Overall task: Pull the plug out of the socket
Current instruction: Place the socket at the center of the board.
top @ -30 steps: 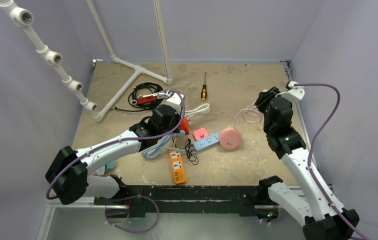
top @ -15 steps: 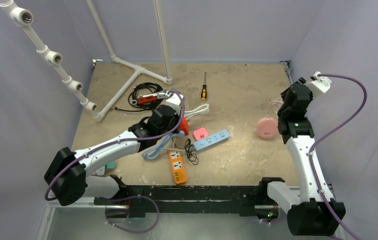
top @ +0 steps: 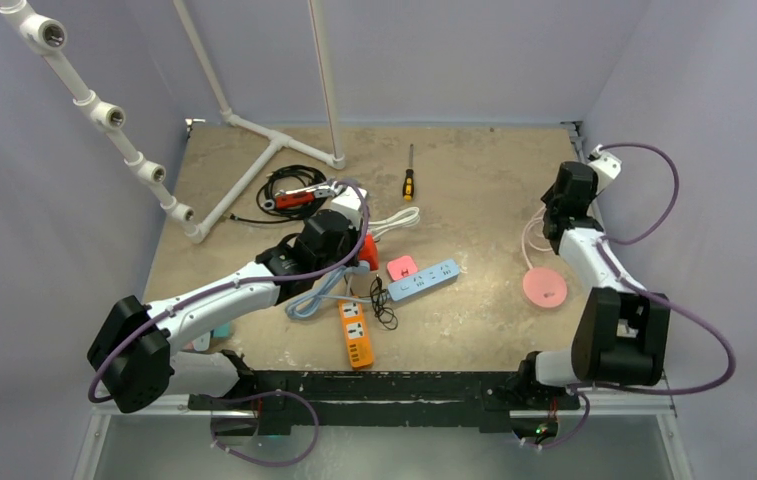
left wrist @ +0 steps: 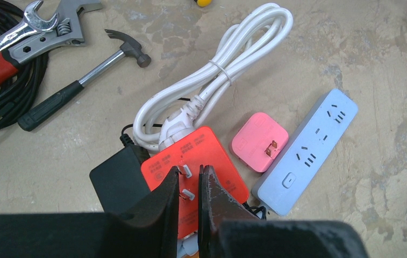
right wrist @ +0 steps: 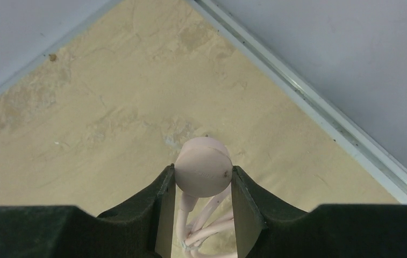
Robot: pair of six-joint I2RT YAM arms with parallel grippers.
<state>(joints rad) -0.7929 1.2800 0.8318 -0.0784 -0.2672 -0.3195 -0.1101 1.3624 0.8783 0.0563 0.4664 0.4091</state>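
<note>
**Plug out and riding in our right jaws**

We are clamping the round pink plug (right wrist: 204, 174) between the jaws of the right gripper (right wrist: 202, 172), which are pressing on both its sides. Its pale cord (right wrist: 184, 212) is hanging below and trailing down to the pink disc (top: 544, 288) lying on the table (top: 484, 170). We are carrying the plug near the far right corner, well apart from the blue power strip (left wrist: 308, 145). The strip's sockets are showing empty, so we are judging the pull done.

The left gripper (left wrist: 190, 172) is hovering with its jaws almost together, gripping nothing we can see. It is sitting over the red socket block (left wrist: 217, 166), likely to steady the clutter of strips, though we cannot tell whether it is touching.
</note>
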